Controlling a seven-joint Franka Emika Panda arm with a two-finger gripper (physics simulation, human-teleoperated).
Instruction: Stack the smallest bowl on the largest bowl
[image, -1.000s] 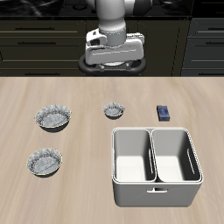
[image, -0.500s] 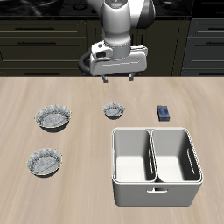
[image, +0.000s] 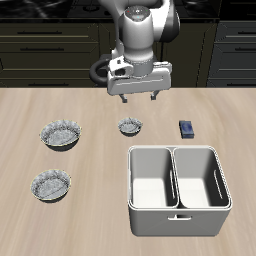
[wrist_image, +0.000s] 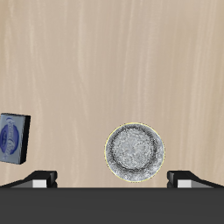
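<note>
The smallest bowl (image: 130, 126) is tiny, speckled grey-white with a pale rim, and sits mid-table; it also shows in the wrist view (wrist_image: 135, 151). The largest bowl (image: 60, 135) is wide and deep with a dark blue-grey wall and sits well to the side of it, out of the wrist view. My gripper (image: 138, 100) hangs open and empty above and slightly behind the smallest bowl. Its two fingertips (wrist_image: 40, 178) stand wide apart with the small bowl between them, below.
A shallower, paler speckled bowl (image: 50, 185) sits nearer the table's front edge. A white two-compartment caddy (image: 178, 188) stands at the front. A small blue box (image: 186, 128) lies beside the smallest bowl, also in the wrist view (wrist_image: 13, 138).
My gripper has come down and forward from the table's back toward the smallest bowl. The bowls, caddy and box have not moved.
</note>
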